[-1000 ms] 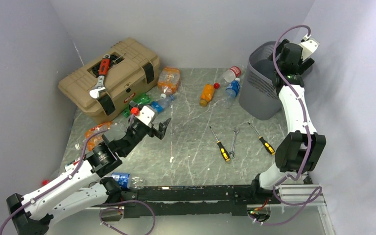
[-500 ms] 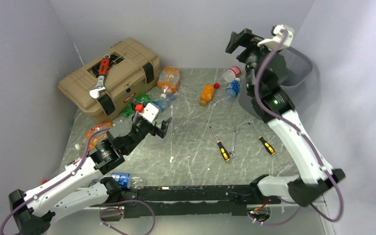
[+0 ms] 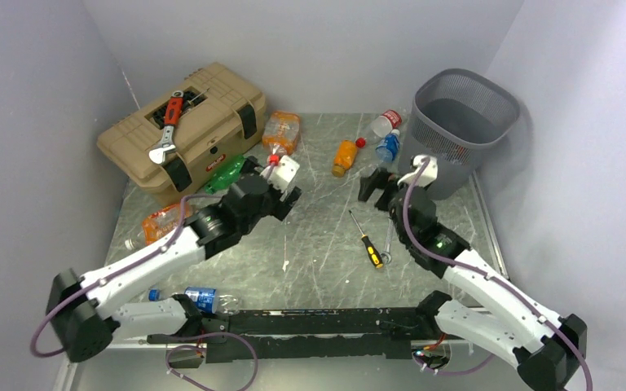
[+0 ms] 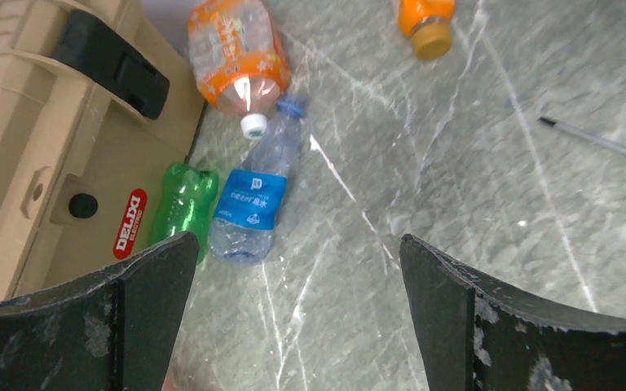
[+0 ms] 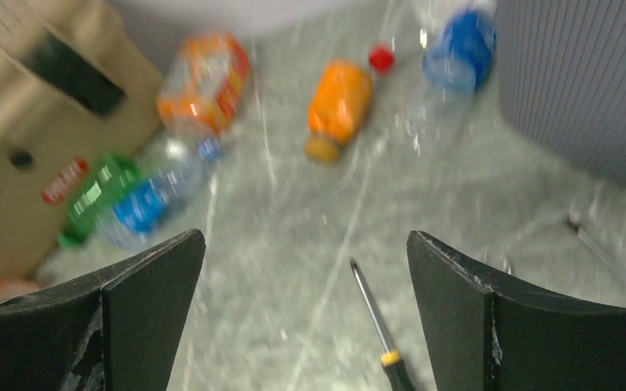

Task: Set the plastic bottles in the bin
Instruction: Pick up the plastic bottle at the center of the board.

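Bin (image 3: 453, 160): grey mesh. Toolbox (image 3: 220, 102): matt tan plastic. Table (image 3: 318, 236): smooth grey marbled. Water bottle (image 4: 257, 191): clear glossy plastic.

The top view looks down from above the near edge onto the whole grey marbled table (image 3: 318, 236). Both wrist views hang close over it, facing its far edge, sharing the small orange plastic bottle (image 3: 343, 156).

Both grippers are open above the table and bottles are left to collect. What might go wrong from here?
1. The blue-label bottle lies right beside the green bottle, close to the toolbox. The left gripper may pinch both or bump the box.
2. A screwdriver lies just ahead of the right gripper, before the orange bottle. A low reach may shove the tool or set the bottle rolling.
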You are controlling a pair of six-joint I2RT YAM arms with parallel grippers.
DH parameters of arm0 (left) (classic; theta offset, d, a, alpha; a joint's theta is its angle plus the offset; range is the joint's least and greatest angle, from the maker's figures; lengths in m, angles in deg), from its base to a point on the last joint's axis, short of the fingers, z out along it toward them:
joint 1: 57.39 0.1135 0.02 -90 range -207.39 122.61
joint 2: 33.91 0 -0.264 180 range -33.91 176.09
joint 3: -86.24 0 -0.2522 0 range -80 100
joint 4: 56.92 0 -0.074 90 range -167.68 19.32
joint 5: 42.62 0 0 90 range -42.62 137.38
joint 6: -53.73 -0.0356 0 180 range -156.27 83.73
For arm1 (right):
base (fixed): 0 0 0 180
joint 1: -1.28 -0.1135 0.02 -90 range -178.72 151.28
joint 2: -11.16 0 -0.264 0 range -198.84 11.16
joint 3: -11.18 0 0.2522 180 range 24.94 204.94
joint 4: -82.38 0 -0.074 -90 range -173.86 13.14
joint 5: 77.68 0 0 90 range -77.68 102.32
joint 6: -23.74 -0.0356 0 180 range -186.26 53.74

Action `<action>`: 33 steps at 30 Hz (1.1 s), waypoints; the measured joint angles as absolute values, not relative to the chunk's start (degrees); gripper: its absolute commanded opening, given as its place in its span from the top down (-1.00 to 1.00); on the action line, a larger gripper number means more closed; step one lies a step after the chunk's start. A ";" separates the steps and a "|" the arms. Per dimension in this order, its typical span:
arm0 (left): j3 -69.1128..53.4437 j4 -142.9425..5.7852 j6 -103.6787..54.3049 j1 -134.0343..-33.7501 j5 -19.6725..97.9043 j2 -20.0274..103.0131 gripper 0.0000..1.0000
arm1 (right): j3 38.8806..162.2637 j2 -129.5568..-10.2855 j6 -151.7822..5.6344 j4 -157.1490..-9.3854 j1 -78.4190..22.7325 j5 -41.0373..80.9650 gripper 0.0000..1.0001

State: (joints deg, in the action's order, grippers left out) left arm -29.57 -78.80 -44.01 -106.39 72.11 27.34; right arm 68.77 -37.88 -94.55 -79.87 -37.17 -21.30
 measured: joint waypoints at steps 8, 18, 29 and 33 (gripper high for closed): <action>-16.00 -91.87 -40.54 -97.03 69.77 48.43 -0.86 | 54.74 -29.02 -104.02 -77.73 -37.00 -14.13 -1.00; 3.63 -105.60 -42.90 -93.14 72.28 77.57 -0.85 | 43.18 -17.31 -107.69 -77.64 -36.93 -6.86 -0.99; 13.69 -107.54 -49.41 -91.61 79.65 87.47 -0.68 | 42.57 -11.98 -107.71 -75.13 -36.93 -5.30 -0.98; 14.39 -104.77 -51.18 -90.36 81.20 89.83 -0.52 | 42.41 -11.69 -107.69 -74.72 -36.93 -5.35 -0.97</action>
State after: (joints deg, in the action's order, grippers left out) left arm 14.39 -104.77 -51.18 -90.36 81.20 89.83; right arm 42.41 -11.69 -107.69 -74.72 -36.93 -5.35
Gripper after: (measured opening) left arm 0.807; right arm 0.989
